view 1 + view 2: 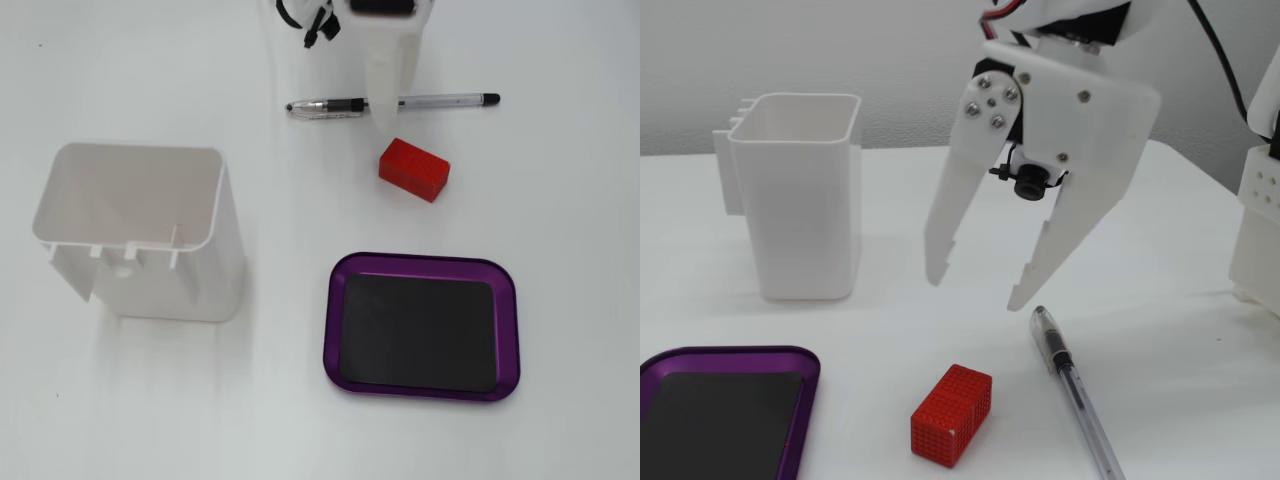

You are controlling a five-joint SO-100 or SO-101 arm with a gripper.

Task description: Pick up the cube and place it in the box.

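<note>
The red ribbed cube (pixel 414 168) lies on the white table between the pen and the box; it also shows in the other fixed view (pixel 952 414). The box (pixel 421 260) is a shallow purple-rimmed tray with a black floor, empty, and its corner shows at the lower left of the other fixed view (pixel 730 353). My white gripper (pixel 977 287) hangs open and empty above the table, fingertips pointing down, a little behind and above the cube. In the fixed view from above, the gripper (pixel 385 118) comes in from the top edge over the pen.
A clear pen with a black cap (pixel 395 104) lies behind the cube and shows beside it in the other fixed view (pixel 1075 390). A tall white plastic bin (pixel 140 230) stands at the left (pixel 800 200). The arm's white base (pixel 1260 230) is at the right edge.
</note>
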